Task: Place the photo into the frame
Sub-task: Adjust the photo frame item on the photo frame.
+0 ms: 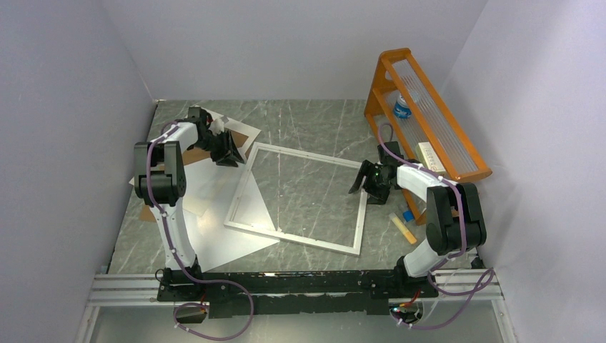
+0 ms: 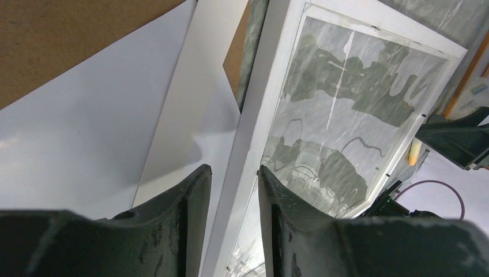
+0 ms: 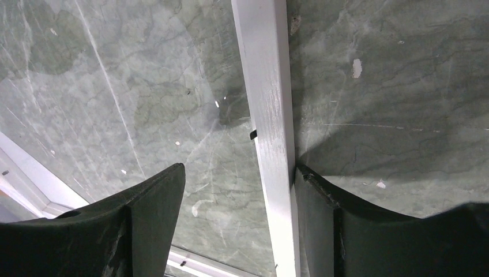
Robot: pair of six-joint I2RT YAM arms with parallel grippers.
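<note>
Left tool (image 2: 233,173) astride frame (image 2: 268,86) rail, grip unclear, right tool (image 3: 239,173) agape

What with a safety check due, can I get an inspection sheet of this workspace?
Surface: grey-green marbled table.
Job's things: frame lies mid-table with the table showing through it; the photo's printed side is not seen.
Clutter: white sheets and brown board left of the frame; tan stick at right.
Grippers: left fingers straddle the frame's edge, grip cannot be told; right fingers open, one touching the frame's right edge.
Cables: purple cables run along both arms and loop by the bases.
Surroundings: orange rack at right; plain pale walls.
</note>
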